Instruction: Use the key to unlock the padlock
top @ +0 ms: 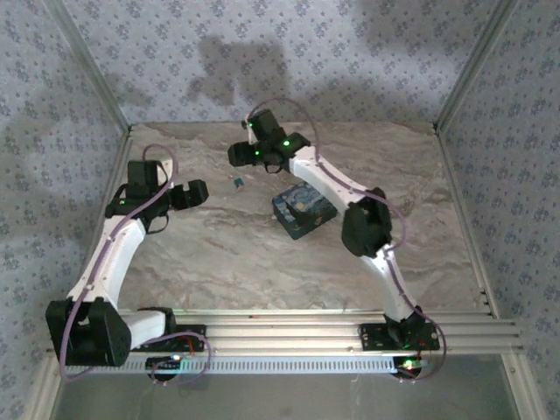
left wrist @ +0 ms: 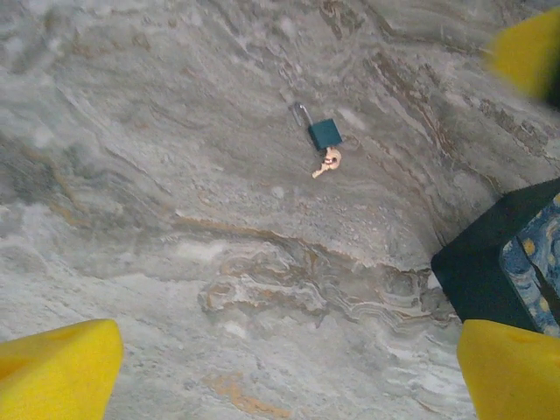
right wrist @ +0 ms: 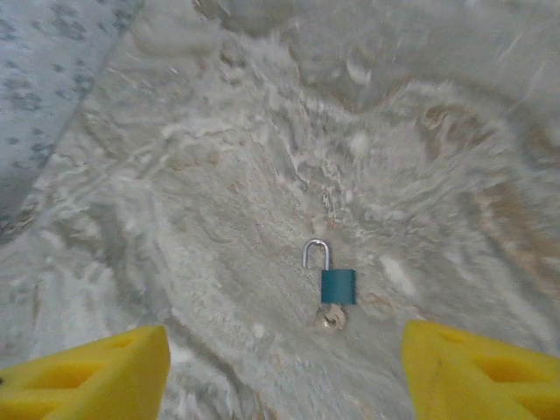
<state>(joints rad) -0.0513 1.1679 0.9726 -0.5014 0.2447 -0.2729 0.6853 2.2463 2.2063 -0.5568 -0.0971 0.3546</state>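
— How do my tools stand?
— My left tool (left wrist: 284,372) and right tool (right wrist: 284,372) both gape, empty. Beyond them the padlock (right wrist: 338,286) lies flat on the desk (right wrist: 219,175), key (right wrist: 332,317) at its base.
— The danger?
— It's loose; my clumsy pinch could skid it or jolt the key out.

Counter (top: 262,254): marble-patterned top with beige and grey veining, matte finish.
Walls (top: 350,61): three sides, pale covering printed with small grey-blue floral motifs.
Frame posts (top: 87,66): bare aluminium, rising from both rear corners.
Rail (top: 289,328): slotted aluminium along the near edge.
Light: soft and diffuse, with blurred shadows (top: 229,57) on the back wall.
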